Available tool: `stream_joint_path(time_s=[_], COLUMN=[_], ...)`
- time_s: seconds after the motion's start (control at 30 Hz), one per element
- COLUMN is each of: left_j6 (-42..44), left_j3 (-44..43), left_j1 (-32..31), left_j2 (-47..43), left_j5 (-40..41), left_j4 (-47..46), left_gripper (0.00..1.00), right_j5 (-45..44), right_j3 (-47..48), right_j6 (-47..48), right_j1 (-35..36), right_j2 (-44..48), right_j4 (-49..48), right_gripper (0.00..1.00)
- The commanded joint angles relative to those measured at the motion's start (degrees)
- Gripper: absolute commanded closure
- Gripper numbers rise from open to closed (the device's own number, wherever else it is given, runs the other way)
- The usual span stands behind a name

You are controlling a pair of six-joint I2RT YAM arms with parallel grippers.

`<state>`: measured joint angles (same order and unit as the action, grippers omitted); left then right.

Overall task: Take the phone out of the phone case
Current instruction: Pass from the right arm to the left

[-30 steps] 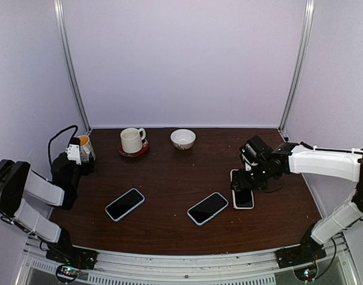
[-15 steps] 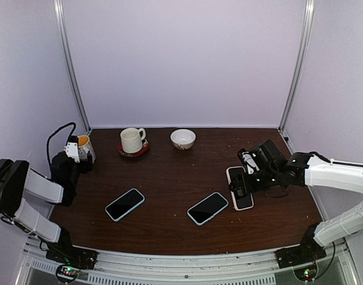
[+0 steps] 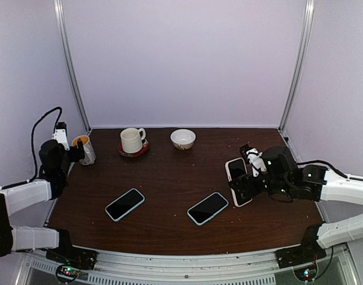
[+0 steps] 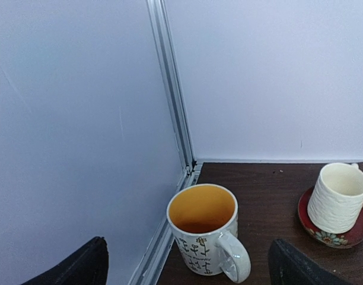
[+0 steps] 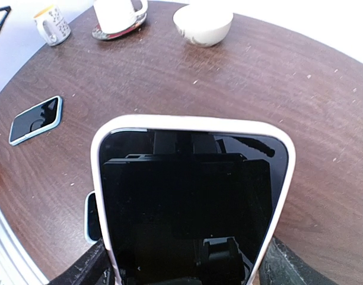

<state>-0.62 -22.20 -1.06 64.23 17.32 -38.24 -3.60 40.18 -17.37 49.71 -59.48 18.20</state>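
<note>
The right gripper (image 3: pixel 250 180) clamps the black-screened phone in its white rubbery case (image 5: pixel 193 196), lifted between its fingers. The phone sits fully cased, so extraction is not yet begun. The left gripper (image 4: pixel 187 270) gapes wide, empty.

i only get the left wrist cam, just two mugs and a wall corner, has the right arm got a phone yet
Observer: Yes. The right gripper grips the white-cased phone by its sides, tipped up off the table.
Operator: case off or on
Observer: On. In the right wrist view the white case wraps the whole dark screen.
Operator: any other phones around
Observer: Two lie flat, screens up: one blue-cased phone left of centre, and a second near the middle, close to the held one.
</note>
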Motion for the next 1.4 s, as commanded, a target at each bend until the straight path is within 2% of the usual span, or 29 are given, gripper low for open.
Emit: stream_joint_path(time_s=[0.0, 0.1, 0.2, 0.27, 0.37, 0.5, 0.6, 0.67, 0.9, 1.13, 1.37], left_j6=[-6.74, -12.5, -19.47, -20.43, -20.28, -24.32, -30.0, -32.59, -37.91, -39.5, -41.18], left_j3=[-6.67, -11.72, -14.97, -17.0, -18.95, -22.66, -20.9, -19.96, -22.9, -32.62, -42.94], left_j1=[0.36, 0.36, 0.38, 0.41, 0.42, 0.36, -0.98, -4.77, -24.35, -39.71, -49.8], left_j2=[-6.15, -9.98, -13.49, -16.06, -18.49, -18.35, -18.99, -19.45, -15.22, -3.1, 10.3], left_j5=[2.45, 2.57, 3.42, 0.36, -8.88, -22.45, -32.62, -35.2, -31.65, -31.19, -32.02], left_j4=[19.98, 31.51, 38.59, 43.07, 47.37, 55.82, 55.83, 55.39, 55.81, 54.41, 50.12], left_gripper=[0.03, 0.02, 0.03, 0.03, 0.02, 0.04, 0.08, 0.1, 0.13, 0.14, 0.17], right_j5=[-4.79, -5.23, -5.57, -5.06, -3.04, 0.48, 0.91, 1.0, -2.9, -4.37, -5.16], right_j3=[-0.28, 0.16, 1.26, 2.26, 3.64, 4.54, 4.51, 4.67, 8.23, 11.01, 7.83], right_j6=[4.25, 6.11, 7.45, 8.12, 8.9, 9.54, 9.96, 10.96, 13.7, 15.62, 20.9], right_j1=[0.79, 1.06, 1.17, 1.38, 2.06, 2.89, 3.79, 4.58, 8.05, 10.76, 12.54], right_j2=[3.13, 3.73, 3.66, 3.59, 3.89, 3.87, 3.32, 2.4, -2.7, -6.85, -5.19], right_j4=[-7.09, -7.26, -6.7, -6.52, -6.66, -7.91, -9.5, -10.41, -9.06, -8.22, -12.36], right_gripper=[0.41, 0.41, 0.41, 0.41, 0.42, 0.43, 0.43, 0.44, 0.46, 0.48, 0.48])
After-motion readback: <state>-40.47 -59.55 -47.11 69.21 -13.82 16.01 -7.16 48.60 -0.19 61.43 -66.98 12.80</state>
